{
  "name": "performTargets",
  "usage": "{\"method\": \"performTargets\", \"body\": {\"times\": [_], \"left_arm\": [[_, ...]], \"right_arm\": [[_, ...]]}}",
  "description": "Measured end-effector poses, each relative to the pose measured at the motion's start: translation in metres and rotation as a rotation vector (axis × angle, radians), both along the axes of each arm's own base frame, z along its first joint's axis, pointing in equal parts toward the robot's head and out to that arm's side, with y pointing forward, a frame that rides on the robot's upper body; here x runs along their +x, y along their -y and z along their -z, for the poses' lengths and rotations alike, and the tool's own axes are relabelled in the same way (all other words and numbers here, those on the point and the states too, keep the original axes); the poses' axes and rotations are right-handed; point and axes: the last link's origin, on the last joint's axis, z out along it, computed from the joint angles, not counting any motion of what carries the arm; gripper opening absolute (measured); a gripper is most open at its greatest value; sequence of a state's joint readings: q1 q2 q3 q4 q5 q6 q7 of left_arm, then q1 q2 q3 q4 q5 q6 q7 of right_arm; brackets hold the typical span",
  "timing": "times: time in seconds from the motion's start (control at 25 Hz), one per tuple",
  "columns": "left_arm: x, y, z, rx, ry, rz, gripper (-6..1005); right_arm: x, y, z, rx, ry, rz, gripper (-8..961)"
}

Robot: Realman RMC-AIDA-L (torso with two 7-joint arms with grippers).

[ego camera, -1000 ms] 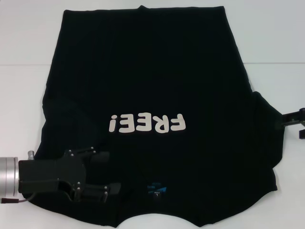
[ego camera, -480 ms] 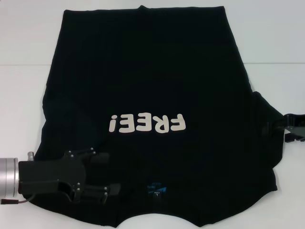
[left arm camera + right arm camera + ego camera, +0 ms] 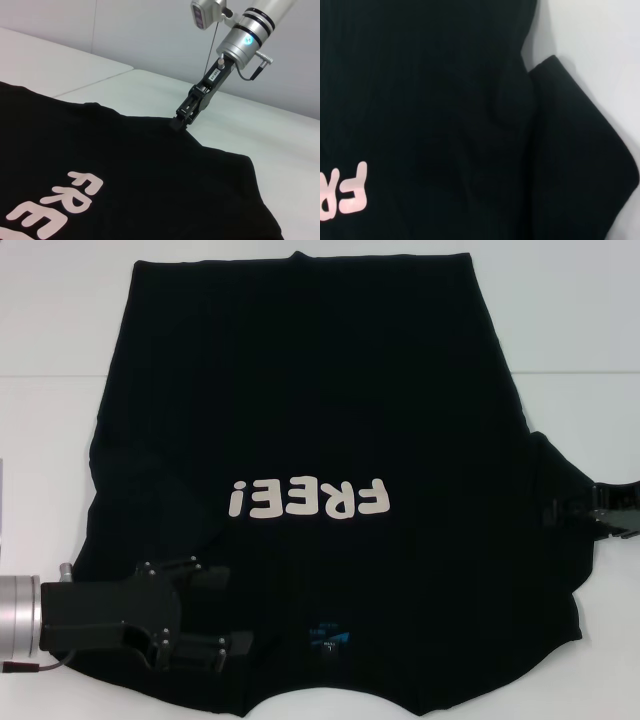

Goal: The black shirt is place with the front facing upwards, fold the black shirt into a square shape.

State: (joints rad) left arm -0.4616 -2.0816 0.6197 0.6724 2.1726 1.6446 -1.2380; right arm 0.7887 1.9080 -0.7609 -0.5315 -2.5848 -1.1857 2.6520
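We begin at our left gripper (image 3: 235,610), which hangs over the near left part of the black shirt (image 3: 310,400); its two dark fingers (image 3: 215,573) stand apart with black cloth showing between them, so we read it as spread and gripping nothing. Behind it the black housing runs back to a silver wrist cylinder (image 3: 18,616) at the left edge of the head view.

Our right gripper (image 3: 560,510) is at the shirt's right sleeve, its tip touching the cloth edge. In the left wrist view this gripper (image 3: 179,124) comes down at a slant from its silver arm and meets the sleeve's hem, but we cannot tell whether its fingers are parted or closed on the fabric.

The shirt lies spread, front up, on the white table (image 3: 50,440), covering most of the space before us. Its neck with a small blue label (image 3: 328,635) is on the near side and its hem on the far side. The off-white "FREE!" lettering (image 3: 307,500) crosses the chest. The cloth is mostly flat with soft wrinkles. In the right wrist view the right sleeve (image 3: 580,165) is folded over itself beside the body, with white table showing between the two higher up.
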Motion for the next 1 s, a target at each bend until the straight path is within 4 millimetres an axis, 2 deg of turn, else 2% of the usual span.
{"method": "performTargets", "body": {"times": [0.16, 0.72, 0.92, 1.0], "left_arm": [[-0.0001, 0.0001, 0.0001, -0.001, 0.0, 0.0, 918], [-0.0002, 0.0008, -0.0001, 0.0, 0.004, -0.003, 918], [-0.0005, 0.0008, -0.0004, -0.004, 0.006, -0.012, 918], [-0.0008, 0.0006, -0.0011, -0.005, 0.005, -0.015, 918]], "right_arm": [[-0.0009, -0.0001, 0.0011, -0.006, 0.005, -0.008, 808], [0.0002, -0.0007, 0.0013, -0.007, 0.024, -0.008, 348], [0.0004, -0.0008, 0.0011, -0.007, 0.027, -0.009, 110], [0.0005, -0.0006, 0.0006, -0.007, 0.027, -0.01, 96]]}}
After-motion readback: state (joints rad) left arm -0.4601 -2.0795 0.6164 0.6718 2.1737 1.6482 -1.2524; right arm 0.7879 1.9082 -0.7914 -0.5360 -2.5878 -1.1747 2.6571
